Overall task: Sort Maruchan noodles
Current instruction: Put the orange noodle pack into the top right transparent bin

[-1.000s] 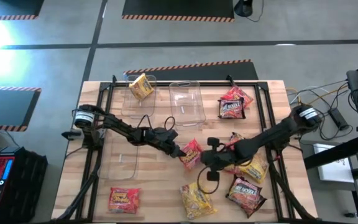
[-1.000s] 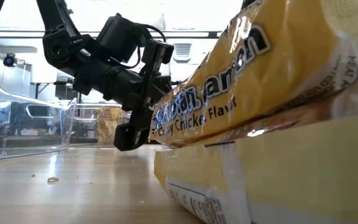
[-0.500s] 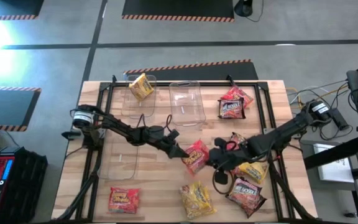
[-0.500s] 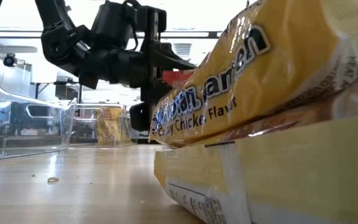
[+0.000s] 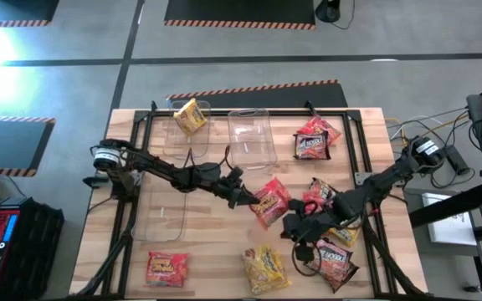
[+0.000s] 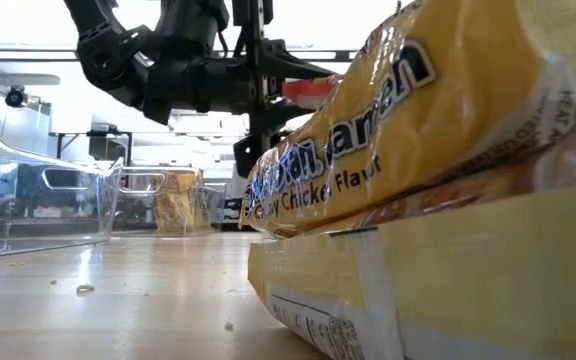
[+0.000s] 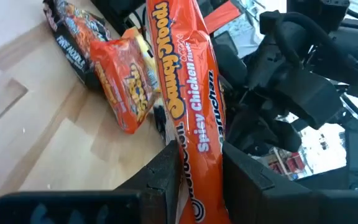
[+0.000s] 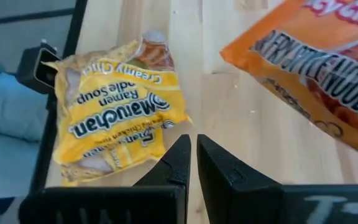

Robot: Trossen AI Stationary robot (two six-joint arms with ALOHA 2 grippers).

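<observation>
My left gripper (image 5: 246, 199) (image 7: 199, 154) is over the table's middle, shut on a red-orange Maruchan packet (image 5: 271, 201) (image 7: 188, 93), which also shows in the low view (image 6: 308, 88). My right gripper (image 5: 298, 227) (image 8: 193, 149) hovers shut just right of and nearer than it, above bare wood. Next to it, a yellow packet (image 8: 118, 124) (image 5: 264, 266) lies flat. Other packets lie flat on the table: red-orange (image 5: 167, 267), dark (image 5: 333, 259) (image 5: 314, 139), one more yellow (image 5: 342, 231) under my right arm. One yellow packet (image 5: 191, 115) leans in a clear bin. My left gripper pinches the red-orange packet between its two fingers (image 7: 166, 177) at the packet's left end (image 7: 199, 186). The fingers reach in from the table's left. The packet is lifted clear of the table and sticks out beyond the fingertips toward the right.
Clear plastic bins stand at the far side (image 5: 253, 138) (image 5: 184, 134) and the left (image 5: 161, 209) (image 6: 38, 210). A black frame rims the table (image 5: 141, 159). A yellow packet (image 6: 418, 150) fills the low view's foreground. Bare wood lies between the near packets (image 5: 216, 251).
My left gripper has risen from near the tabletop and shifted a little toward the right and far side, lifting the red-orange packet clear of the table. My right gripper has drawn back from the packet toward the near right.
</observation>
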